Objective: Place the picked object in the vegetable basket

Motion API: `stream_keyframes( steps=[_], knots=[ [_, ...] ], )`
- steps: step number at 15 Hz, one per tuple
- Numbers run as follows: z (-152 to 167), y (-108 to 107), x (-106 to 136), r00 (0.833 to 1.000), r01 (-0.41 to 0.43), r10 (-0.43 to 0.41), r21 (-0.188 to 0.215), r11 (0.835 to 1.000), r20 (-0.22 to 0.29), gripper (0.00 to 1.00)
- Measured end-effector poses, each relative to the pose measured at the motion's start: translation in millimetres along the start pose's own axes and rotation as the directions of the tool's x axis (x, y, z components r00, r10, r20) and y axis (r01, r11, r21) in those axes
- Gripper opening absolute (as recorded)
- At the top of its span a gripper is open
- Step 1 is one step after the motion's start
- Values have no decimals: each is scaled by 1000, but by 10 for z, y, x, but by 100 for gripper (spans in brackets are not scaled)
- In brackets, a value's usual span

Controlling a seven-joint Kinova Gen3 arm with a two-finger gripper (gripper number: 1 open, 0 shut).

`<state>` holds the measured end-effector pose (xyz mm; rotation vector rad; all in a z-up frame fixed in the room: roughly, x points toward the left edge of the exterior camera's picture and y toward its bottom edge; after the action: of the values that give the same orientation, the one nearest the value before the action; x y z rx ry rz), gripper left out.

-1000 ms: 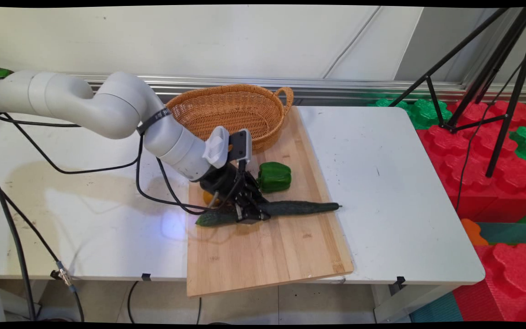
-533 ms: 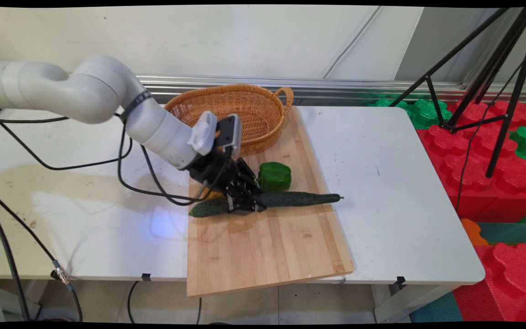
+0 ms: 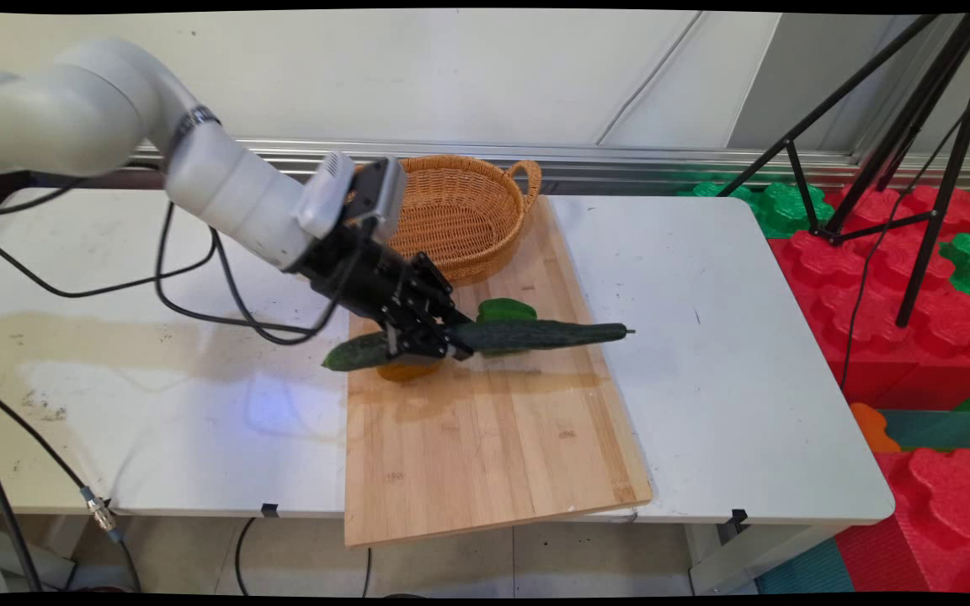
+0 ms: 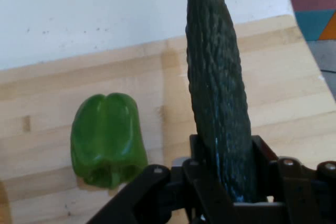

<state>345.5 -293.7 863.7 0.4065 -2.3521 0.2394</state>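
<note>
Dark green and warty-skinned, one cucumber (image 3: 485,341) is gripped by the gripper (image 3: 426,341) left of its middle and is held clear above the wooden cutting board (image 3: 493,438); its shadow is seen on the wood beneath it. Its long axis is laid almost level, running across the main view from left to right, with the thin stem end pointed right toward the bare tabletop (image 3: 704,337) and the blunt end reaching left past the board's left edge. In the hand view the cucumber (image 4: 218,98) is seen running straight away from the gripper (image 4: 223,182), and the two black fingers (image 4: 262,156) are clenched against its sides.

One green bell pepper (image 3: 506,311) is found on the board just behind the cucumber, partly hidden by it in the main view; in the hand view the pepper (image 4: 107,140) is shown lying on the wood beside the cucumber and apart from it. One orange object (image 3: 407,369), too hidden to be named, is seen on the board directly under the gripper.

One oval wicker basket (image 3: 468,210) with a loop handle at its right end is set at the far end of the board, near the wall. One board is counted, laid on the white tabletop with its near end overhanging the tabletop's near edge.

To the right of the table, one black tripod (image 3: 898,160) is stood on red and green foam blocks (image 3: 898,278).
</note>
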Motion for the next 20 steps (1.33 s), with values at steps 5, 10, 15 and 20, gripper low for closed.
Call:
stream_keyframes(
  steps=[5,10,15,20],
  knots=[
    [-329,-49,25,1000,-15,15,1,1000,-21,0],
    [-644,-202,-1,999,-18,19,31,999,-28,0],
    [-932,-541,-55,999,-8,12,109,994,-36,0],
    [-1013,-880,-91,999,-20,27,190,982,-36,0]
  ],
)
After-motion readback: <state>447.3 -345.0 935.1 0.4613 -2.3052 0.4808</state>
